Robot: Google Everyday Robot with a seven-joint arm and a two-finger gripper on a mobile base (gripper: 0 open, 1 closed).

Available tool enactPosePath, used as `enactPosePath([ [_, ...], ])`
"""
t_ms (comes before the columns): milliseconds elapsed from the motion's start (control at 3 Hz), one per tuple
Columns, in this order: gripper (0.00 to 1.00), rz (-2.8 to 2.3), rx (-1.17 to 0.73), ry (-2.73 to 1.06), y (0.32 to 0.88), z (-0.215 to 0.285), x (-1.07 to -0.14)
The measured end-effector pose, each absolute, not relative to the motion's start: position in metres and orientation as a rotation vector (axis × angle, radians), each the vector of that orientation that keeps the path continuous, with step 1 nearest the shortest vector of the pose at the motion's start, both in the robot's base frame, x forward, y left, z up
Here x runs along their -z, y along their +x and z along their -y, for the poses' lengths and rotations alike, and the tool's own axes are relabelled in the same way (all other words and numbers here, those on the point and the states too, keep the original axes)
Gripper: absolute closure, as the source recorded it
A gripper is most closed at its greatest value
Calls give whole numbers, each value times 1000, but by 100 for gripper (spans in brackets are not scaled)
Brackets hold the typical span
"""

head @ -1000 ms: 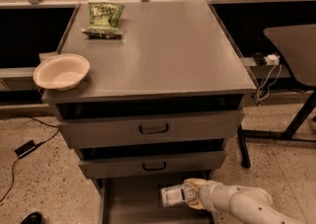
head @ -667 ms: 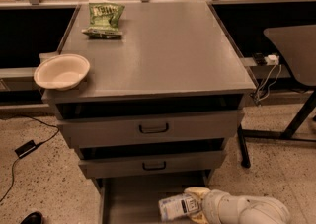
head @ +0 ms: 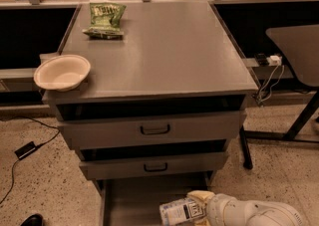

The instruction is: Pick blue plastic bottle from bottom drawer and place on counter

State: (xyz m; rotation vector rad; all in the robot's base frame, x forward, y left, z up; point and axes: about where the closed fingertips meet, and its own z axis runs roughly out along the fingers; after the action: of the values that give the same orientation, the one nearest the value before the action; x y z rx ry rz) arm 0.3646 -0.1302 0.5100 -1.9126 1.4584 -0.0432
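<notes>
The blue plastic bottle (head: pixel 182 211) lies on its side, clear with a pale label and dark print, over the open bottom drawer (head: pixel 129 200) at the lower edge of the view. My gripper (head: pixel 202 209) comes in from the lower right on a white arm and is shut on the bottle's right end, holding it above the drawer near its right side. The counter (head: pixel 164 46) is the broad grey top of the cabinet above, well above the bottle.
A green snack bag (head: pixel 104 19) lies at the counter's back left. A cream bowl (head: pixel 62 71) sits on the counter's front left corner. Two upper drawers with dark handles (head: pixel 155 130) are partly open. A black table leg (head: pixel 294 130) stands to the right.
My gripper and the bottle have moved lower in the view and slightly left, higher over the bottom drawer. The bottle stays held.
</notes>
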Motion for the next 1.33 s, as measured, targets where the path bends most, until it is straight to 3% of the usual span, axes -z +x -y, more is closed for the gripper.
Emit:
enactPosePath([
  [333, 100, -1496, 9, -1893, 384, 137, -536],
  [1333, 100, -1520, -119, -1902, 496, 155, -765],
])
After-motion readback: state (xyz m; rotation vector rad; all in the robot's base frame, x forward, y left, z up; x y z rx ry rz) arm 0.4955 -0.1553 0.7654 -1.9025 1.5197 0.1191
